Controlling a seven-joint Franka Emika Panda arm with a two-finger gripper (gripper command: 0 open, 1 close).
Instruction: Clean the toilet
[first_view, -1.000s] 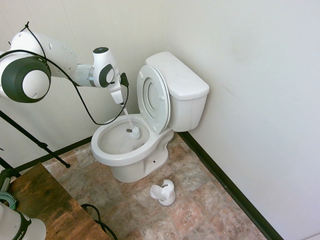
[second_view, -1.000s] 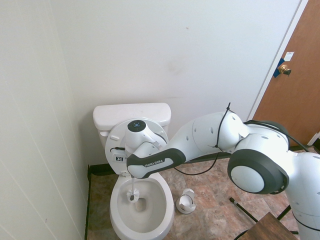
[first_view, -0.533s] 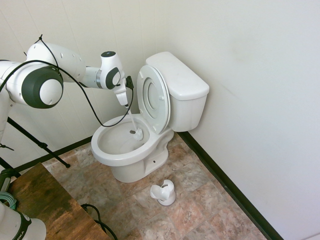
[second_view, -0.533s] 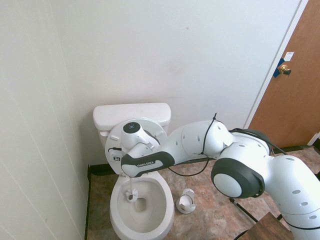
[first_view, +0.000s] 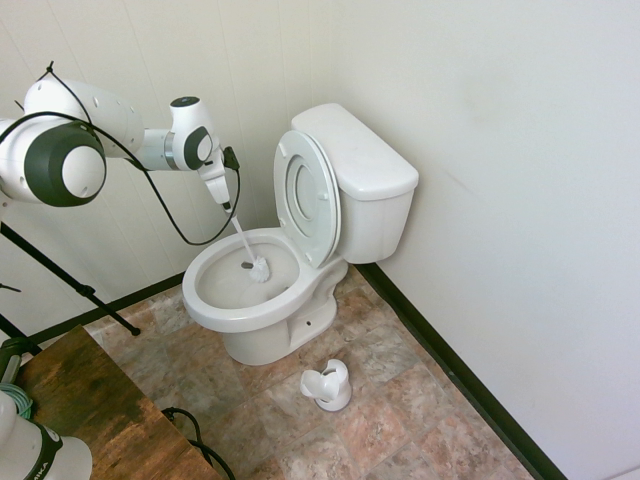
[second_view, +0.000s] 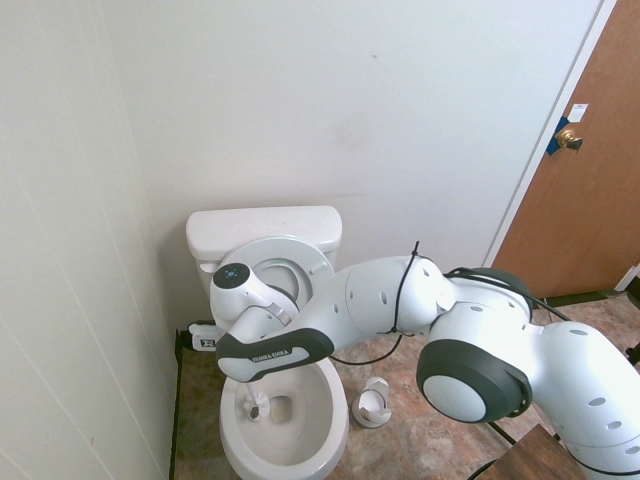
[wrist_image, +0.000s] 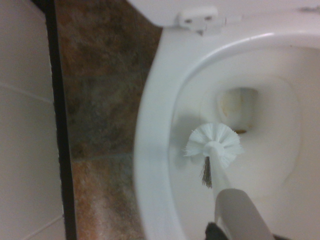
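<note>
Scrubbing underway: gripper (first_view: 222, 197) is clenching the toilet brush (first_view: 259, 268), head working the toilet (first_view: 232, 312) bowl's side wall; next, sweeping round the rim.

The toilet (first_view: 290, 250) was white porcelain and stood on the tiled floor in the corner of the room, its rectangular tank (first_view: 360, 175) set close against the wall with the tank cover in place. The ring seat and the lid (first_view: 305, 195) were both raised, leaning back upright against the tank. The oval bowl (second_view: 285, 420) lay open, its rim bare. Inside, the drain opening (wrist_image: 239, 107) seemed faintly stained brownish at its edge, though the close view was soft.
</note>
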